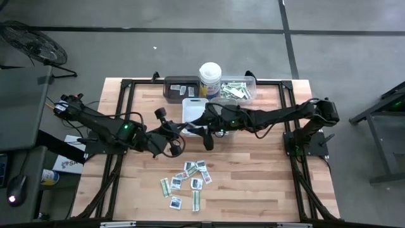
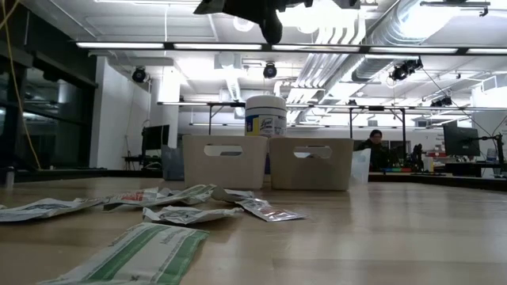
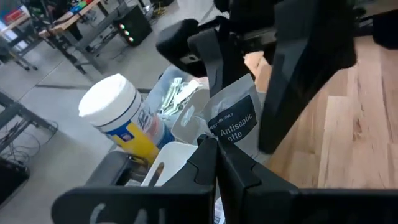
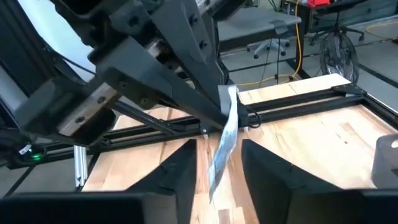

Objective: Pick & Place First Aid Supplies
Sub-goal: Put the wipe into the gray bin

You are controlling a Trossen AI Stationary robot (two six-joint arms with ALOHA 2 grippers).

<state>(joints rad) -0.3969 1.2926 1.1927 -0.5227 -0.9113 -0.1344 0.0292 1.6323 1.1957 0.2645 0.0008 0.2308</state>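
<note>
Left end effector (image 3: 214, 146) pinching white sachet (image 3: 239, 121) (antiseptic label) at frame centre; right end effector (image 4: 217, 168) spread around same sachet, above tabletop (image 1: 253, 183).

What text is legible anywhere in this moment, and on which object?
"Antiseptic": on the white sachet pinched in the left claw.
"...ette": the line below it, start hidden.
A smaller line above it: too blurred to read.
Canister label: too blurred.
Packets on the table: too small.
</note>
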